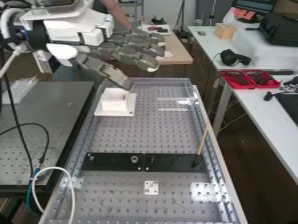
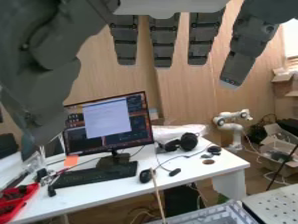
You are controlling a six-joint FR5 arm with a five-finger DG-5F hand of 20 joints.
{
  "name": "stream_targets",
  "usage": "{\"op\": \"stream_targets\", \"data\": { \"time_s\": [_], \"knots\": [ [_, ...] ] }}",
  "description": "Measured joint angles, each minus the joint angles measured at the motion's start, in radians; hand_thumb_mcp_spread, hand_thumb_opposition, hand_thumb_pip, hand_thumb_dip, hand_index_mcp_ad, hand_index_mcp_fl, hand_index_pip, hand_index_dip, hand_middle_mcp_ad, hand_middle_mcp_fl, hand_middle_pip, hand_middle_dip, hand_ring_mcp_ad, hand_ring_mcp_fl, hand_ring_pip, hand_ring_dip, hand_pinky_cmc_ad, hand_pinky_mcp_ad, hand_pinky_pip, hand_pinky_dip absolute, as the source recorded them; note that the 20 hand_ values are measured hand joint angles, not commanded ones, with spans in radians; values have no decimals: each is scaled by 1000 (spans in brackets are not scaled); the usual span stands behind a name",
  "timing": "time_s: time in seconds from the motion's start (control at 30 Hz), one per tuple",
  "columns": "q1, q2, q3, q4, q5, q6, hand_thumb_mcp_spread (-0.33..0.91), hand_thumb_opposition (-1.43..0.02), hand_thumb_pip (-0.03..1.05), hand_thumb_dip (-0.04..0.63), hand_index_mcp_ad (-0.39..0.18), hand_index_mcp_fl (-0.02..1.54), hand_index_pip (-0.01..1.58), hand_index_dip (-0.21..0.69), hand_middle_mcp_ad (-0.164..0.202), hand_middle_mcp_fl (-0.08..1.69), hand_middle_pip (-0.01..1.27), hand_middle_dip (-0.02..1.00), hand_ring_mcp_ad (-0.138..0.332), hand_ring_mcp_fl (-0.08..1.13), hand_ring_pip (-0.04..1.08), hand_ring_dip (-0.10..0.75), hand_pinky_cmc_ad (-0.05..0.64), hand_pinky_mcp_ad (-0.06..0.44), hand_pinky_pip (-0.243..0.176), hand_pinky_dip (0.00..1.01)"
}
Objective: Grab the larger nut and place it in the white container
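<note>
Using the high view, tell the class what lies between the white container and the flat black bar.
In the high view, the stretch from the white container to the black bar is bare perforated bench top.

You've got pretty bright, soft light in your high view, tbh. Your metal bench [image 1: 120, 137] throws pale glare toward its right side, and the white container [image 1: 117, 103] comes out really bright, while the floor [image 1: 243, 175] sits in deep shadow. Over in your wrist view, there's a blown-out patch at the right edge, the monitor [image 2: 110, 122] glows, and it's dim under the white desk [image 2: 183, 172].
</note>
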Motion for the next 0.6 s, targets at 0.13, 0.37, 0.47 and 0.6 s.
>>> {"op": "stream_targets", "data": {
  "time_s": [0.13, 0.37, 0.47, 0.6],
  "knots": [
    [-3, -10, 15, -12, -14, -6, 68, -780, 719, 126, -98, 56, 218, -21, 86, 2, 131, 250, 175, 2, 110, 155, 415, 347, -126, 658],
    [-7, -19, 33, -32, -37, -8, 68, -782, 719, 126, -98, 61, 208, -28, 86, 2, 131, 253, 176, 0, 110, 155, 412, 347, -126, 641],
    [-8, -23, 38, -37, -47, -1, 68, -782, 719, 126, -98, 54, 194, -28, 86, 0, 131, 253, 175, 2, 110, 155, 412, 347, -126, 635],
    [-6, -25, 44, -48, -59, -9, 68, -782, 726, 126, -98, 59, 190, -28, 86, 2, 131, 253, 176, 2, 106, 157, 412, 347, -126, 623]
  ]
}}
